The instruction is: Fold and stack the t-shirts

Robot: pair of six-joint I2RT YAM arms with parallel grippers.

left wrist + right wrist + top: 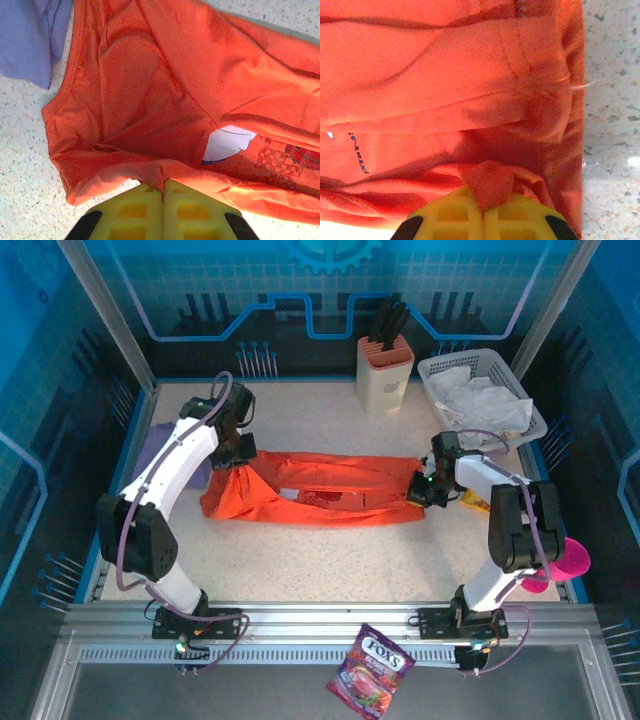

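Centrally on the pale, speckled table (330, 570) lies the orange-red t-shirt (320, 495), drawn out into a long, low band running left to right. Its matte cloth is creased into soft ridges and doubled over itself. The left gripper (162, 189) is closed on a thin fold at the shirt's left end. The right gripper (483, 192) is clamped on a bunched knot of the same cloth at the right end. The yellow, waffle-moulded fingers (132, 215) meet with only fabric between them. A small white patch (227, 145) with a curved edge shows between the folds, beside a darker red chequered print (272, 159). Stitched seams and a hem line cross the cloth near the right end. The lavender t-shirt (160, 452) lies folded at the table's left edge beside the left arm, its edge meeting the orange-red shirt's left end.
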